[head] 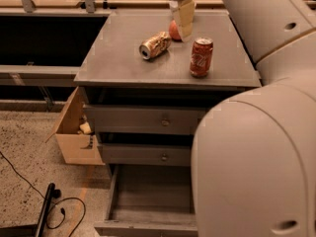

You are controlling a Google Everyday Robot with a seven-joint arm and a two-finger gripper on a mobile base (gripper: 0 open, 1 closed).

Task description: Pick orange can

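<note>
The orange can (155,45) lies on its side on the grey cabinet top (118,58), left of centre, its silver end facing front-left. My gripper (183,19) hangs from the top of the view over the back of the cabinet, just right of and behind the can, in front of the red-orange apple (174,30). It holds nothing that I can see. My large white arm fills the right side of the view.
A red cola can (201,57) stands upright right of the orange can. The cabinet's bottom drawer (148,201) is pulled open. A cardboard box (74,132) sits on the floor at the left, and a black cable (54,206) lies at bottom left.
</note>
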